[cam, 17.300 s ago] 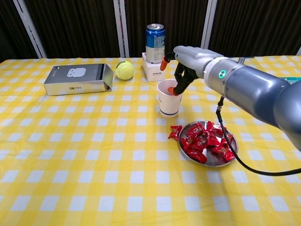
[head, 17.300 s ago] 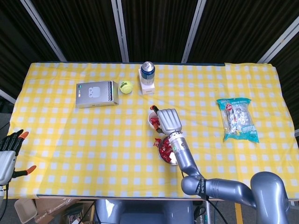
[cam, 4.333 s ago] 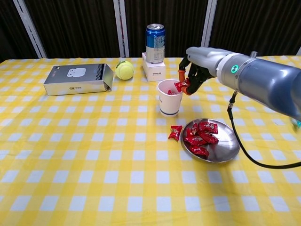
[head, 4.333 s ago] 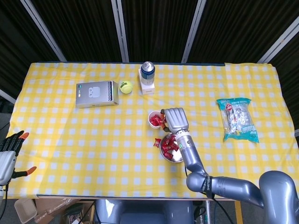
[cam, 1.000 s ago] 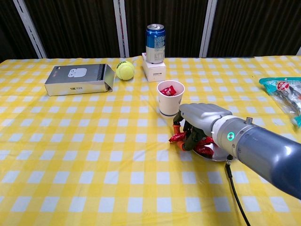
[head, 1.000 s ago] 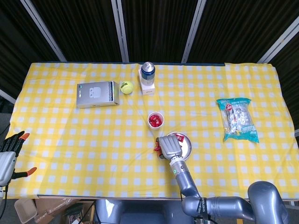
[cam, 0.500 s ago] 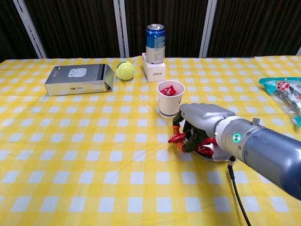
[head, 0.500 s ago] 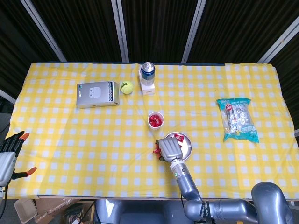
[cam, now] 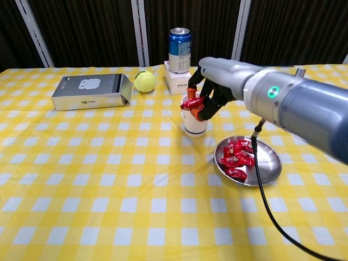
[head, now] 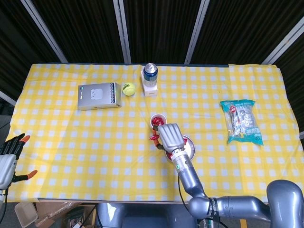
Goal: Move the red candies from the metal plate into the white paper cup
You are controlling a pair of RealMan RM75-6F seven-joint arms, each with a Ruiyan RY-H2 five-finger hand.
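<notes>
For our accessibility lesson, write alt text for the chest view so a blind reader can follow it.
The robot's right hand holds a red candy in front of the white paper cup on a yellow checked table. To its right, a metal plate holds a few more red candies; a soda can, tennis ball and grey box sit behind.

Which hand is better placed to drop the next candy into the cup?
The right hand. It holds a red candy just short of the white paper cup, with the metal plate close by. The left hand sits at the table's far left edge, holding nothing.
</notes>
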